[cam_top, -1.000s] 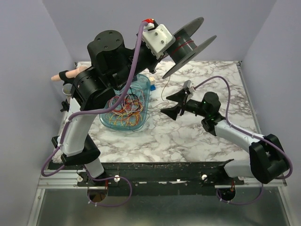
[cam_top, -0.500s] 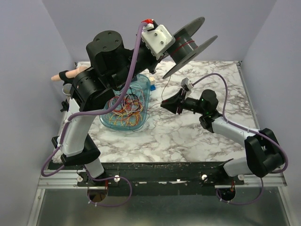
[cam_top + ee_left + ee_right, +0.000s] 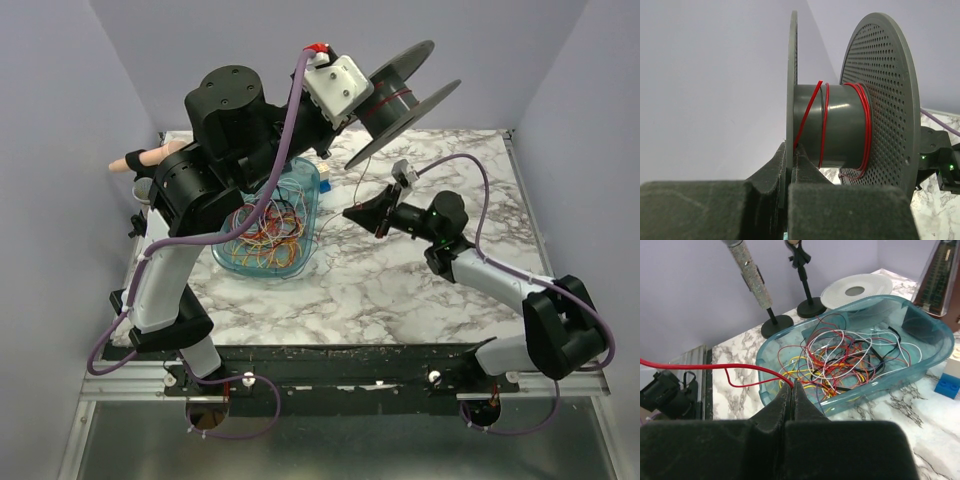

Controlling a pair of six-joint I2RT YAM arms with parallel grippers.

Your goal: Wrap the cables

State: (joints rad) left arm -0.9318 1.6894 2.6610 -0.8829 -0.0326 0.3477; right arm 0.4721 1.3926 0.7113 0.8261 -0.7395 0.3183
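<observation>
High above the table my left gripper (image 3: 790, 150) is shut on one flange of the black spool (image 3: 400, 92). A few turns of red cable (image 3: 825, 120) lie round its hub. A thin red cable runs down from the spool to my right gripper (image 3: 792, 383), which is shut on it, the strand pinched at the fingertips. In the top view that gripper (image 3: 352, 214) hovers just right of the teal tray (image 3: 308, 188). A tangle of red, yellow, orange, white and black cables (image 3: 850, 357) lies in the tray.
Beyond the tray stand two black microphone stands (image 3: 776, 325), one holding a glittery microphone (image 3: 747, 270), and a white disc (image 3: 855, 290). A blue brick (image 3: 947, 385) lies on the marble by the tray's right end. A hand-shaped object (image 3: 140, 160) pokes in at the table's far left.
My right gripper's wide-open jaws have closed onto the red cable, and it has shifted slightly up and left toward the tray. The left arm and spool have stayed put.
</observation>
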